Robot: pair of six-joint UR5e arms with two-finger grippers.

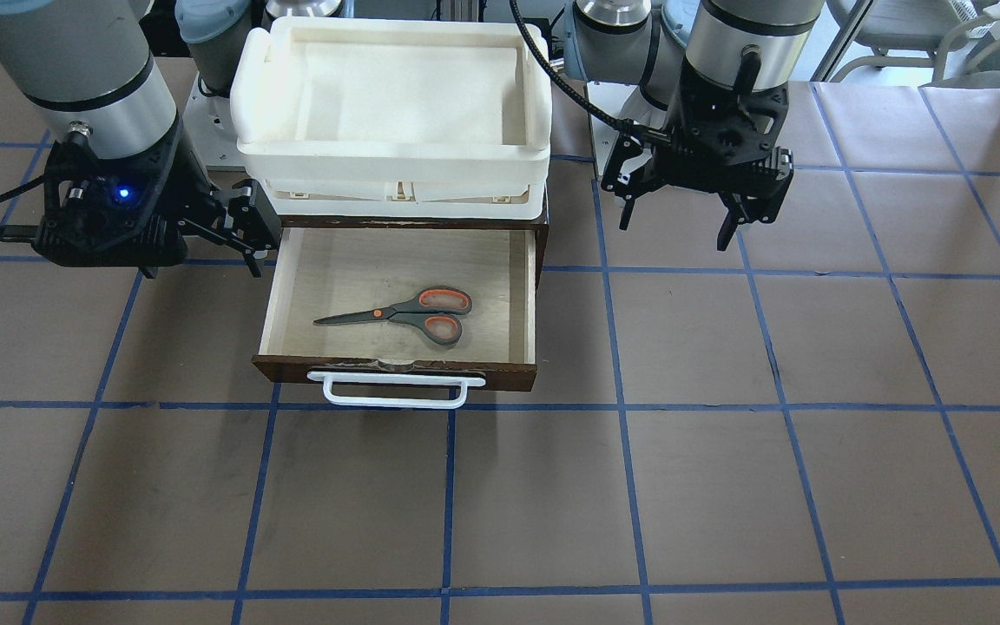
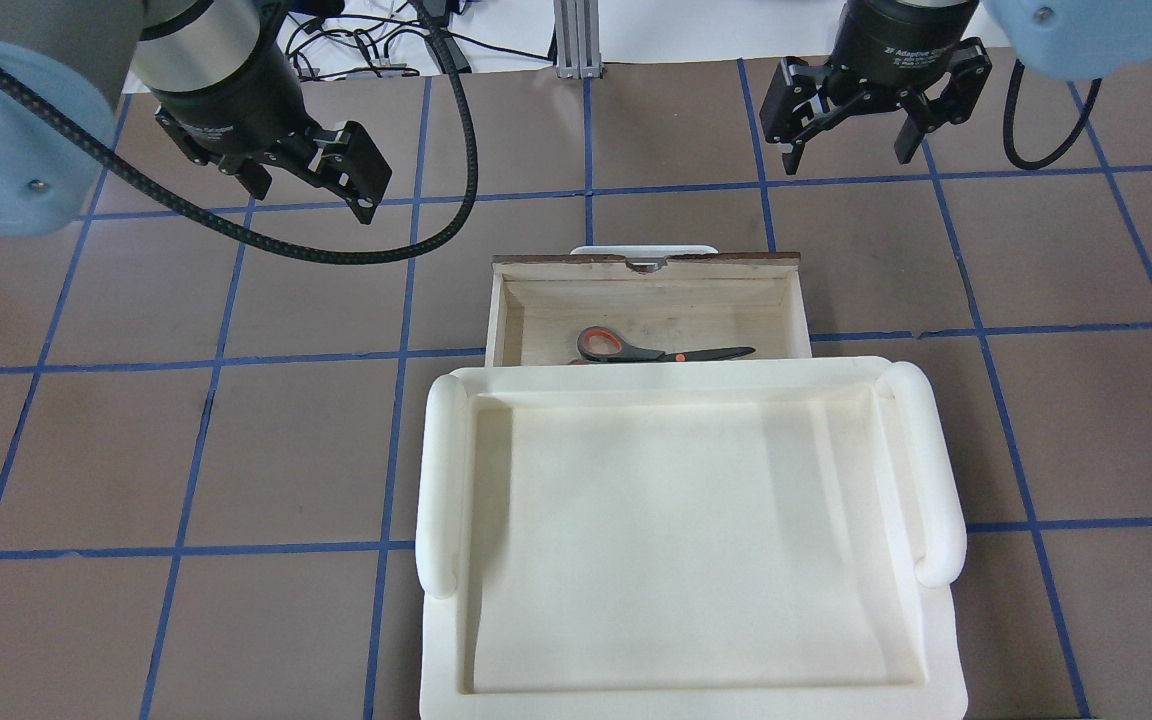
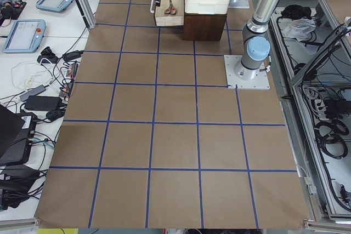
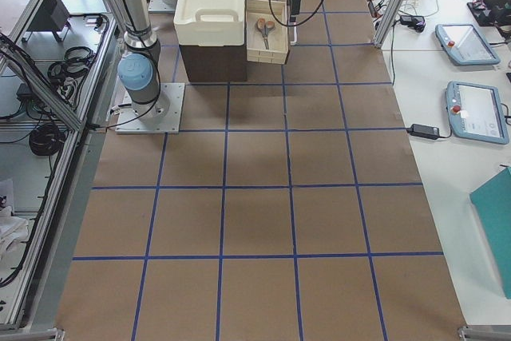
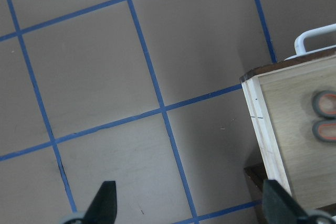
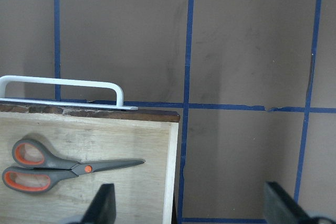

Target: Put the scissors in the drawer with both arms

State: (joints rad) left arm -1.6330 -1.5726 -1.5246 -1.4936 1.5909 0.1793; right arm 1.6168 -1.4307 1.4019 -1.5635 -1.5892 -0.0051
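The scissors (image 1: pixel 404 314) lie flat on the pale floor of the open drawer (image 1: pixel 396 370), handles toward my left arm's side. They also show in the overhead view (image 2: pixel 651 353) and the right wrist view (image 6: pixel 73 167). Only their orange-lined loops (image 5: pixel 325 116) show in the left wrist view. My left gripper (image 1: pixel 678 221) hangs open and empty above the table beside the drawer, as the overhead view (image 2: pixel 361 190) also shows. My right gripper (image 1: pixel 253 234) is open and empty on the drawer's other side, and appears in the overhead view (image 2: pixel 848 150) too.
A white foam tray (image 1: pixel 396 156) sits on the dark-brown cabinet (image 3: pixel 204 26) that the drawer slides out of. The drawer's white bar handle (image 1: pixel 396 389) points away from the robot. The table is brown with blue grid lines.
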